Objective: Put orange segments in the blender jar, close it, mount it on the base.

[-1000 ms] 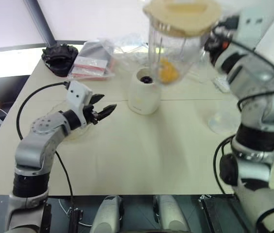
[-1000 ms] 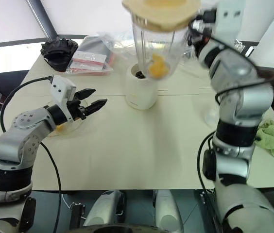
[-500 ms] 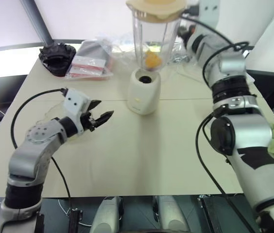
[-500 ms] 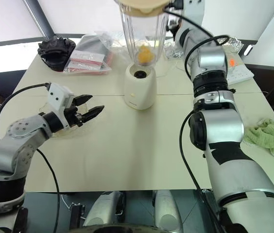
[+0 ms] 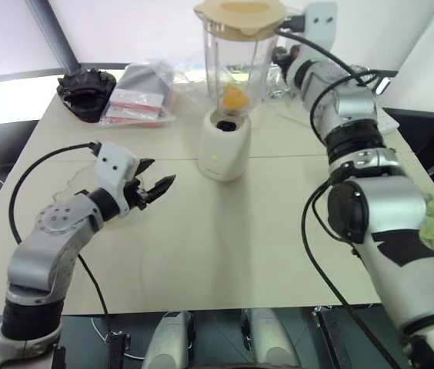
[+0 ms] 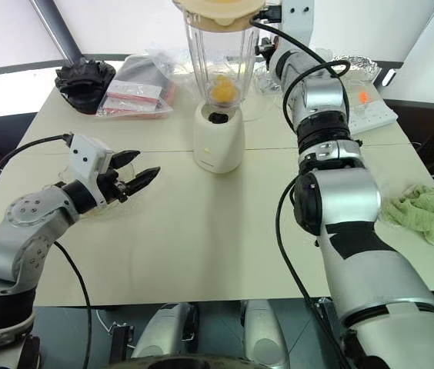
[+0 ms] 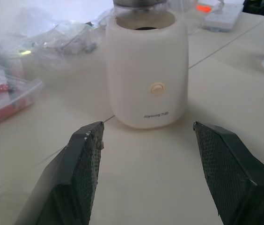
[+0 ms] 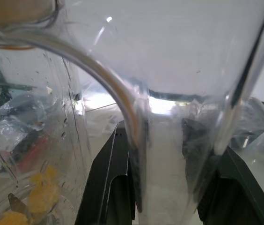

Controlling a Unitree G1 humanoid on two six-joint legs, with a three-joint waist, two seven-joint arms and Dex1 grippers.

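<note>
Right hand (image 8: 162, 187) clamped on blender jar (image 5: 236, 65) handle, upper centre, hovering over base (image 5: 223, 146); left hand (image 5: 155, 184) released, idle; risk: off-centre lowering, jar misses socket, tips base.

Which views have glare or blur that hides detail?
Left eye view: the window band at top left is blown out white. Left wrist view: the plastic bags behind the base are out of focus. Right wrist view: the blender jar distorts the background.

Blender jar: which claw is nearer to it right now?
Right. The right claw is closed on the handle of the blender jar above the base. The left claw hangs open over the table, apart from the jar.
</note>
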